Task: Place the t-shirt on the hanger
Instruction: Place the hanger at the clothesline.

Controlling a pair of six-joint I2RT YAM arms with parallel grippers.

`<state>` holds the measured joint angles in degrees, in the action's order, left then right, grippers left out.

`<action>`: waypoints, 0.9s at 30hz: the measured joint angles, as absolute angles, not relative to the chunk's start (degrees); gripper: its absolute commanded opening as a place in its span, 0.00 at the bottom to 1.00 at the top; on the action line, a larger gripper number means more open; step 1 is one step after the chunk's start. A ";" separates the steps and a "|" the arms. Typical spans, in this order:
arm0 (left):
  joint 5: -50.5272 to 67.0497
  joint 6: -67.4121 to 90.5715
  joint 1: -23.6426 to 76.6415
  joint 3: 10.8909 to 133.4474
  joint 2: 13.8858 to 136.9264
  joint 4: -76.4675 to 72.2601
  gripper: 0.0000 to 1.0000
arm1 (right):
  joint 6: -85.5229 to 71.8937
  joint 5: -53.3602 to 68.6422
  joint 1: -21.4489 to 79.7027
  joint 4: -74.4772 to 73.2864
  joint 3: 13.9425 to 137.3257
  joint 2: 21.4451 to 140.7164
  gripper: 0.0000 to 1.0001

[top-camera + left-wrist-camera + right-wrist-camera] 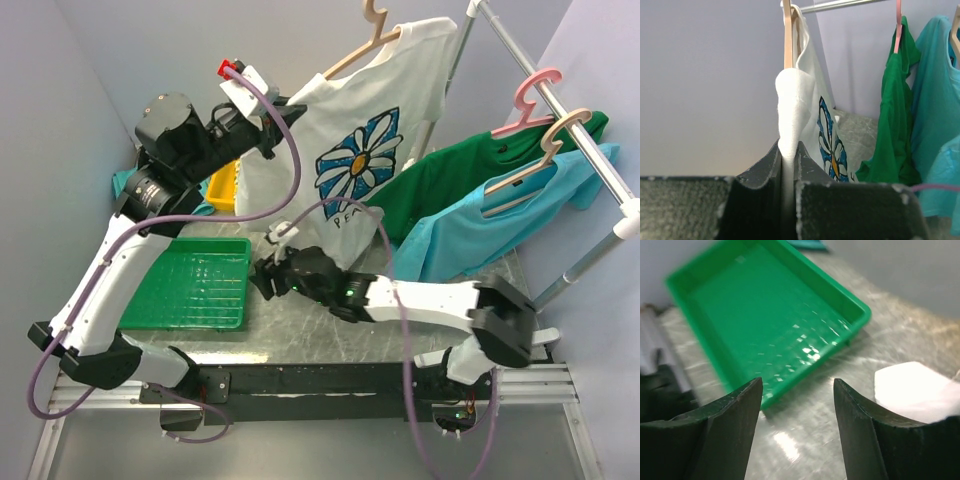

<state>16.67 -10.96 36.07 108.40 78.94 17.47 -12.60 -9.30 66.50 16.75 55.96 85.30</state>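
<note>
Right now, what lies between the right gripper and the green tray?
Only bare table. In the right wrist view, the open right gripper faces the green tray with nothing in the gap.

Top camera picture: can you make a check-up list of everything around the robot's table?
Surface: grey speckled table, no spills seen.
Job's things: white daisy-print t-shirt draped on slim beige plastic hanger.
Clutter: green plastic tray, yellow bin; green t-shirt on pink hanger, light blue t-shirt on tan hanger.
Grippers: left gripper shut on the white t-shirt's fabric; right gripper open above the table beside the tray.
Cables: purple cables loop off both arms.
Surroundings: metal clothes rail, plain lilac walls.
</note>
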 measured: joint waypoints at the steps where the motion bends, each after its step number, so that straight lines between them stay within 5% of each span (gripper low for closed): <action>1: 16.69 -11.40 36.07 108.92 79.09 17.45 0.01 | -12.82 -10.61 66.50 16.93 56.64 87.64 0.66; 7: 17.30 -13.26 36.07 109.62 79.68 17.91 0.01 | -14.81 -16.38 64.38 17.21 60.66 95.96 0.66; 27: 23.53 -16.91 36.07 114.24 89.27 18.39 0.01 | -26.89 -33.50 49.56 8.36 65.69 96.68 0.68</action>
<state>23.53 -16.91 36.07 114.24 89.27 18.39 -26.89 -33.50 49.56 8.36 65.69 96.68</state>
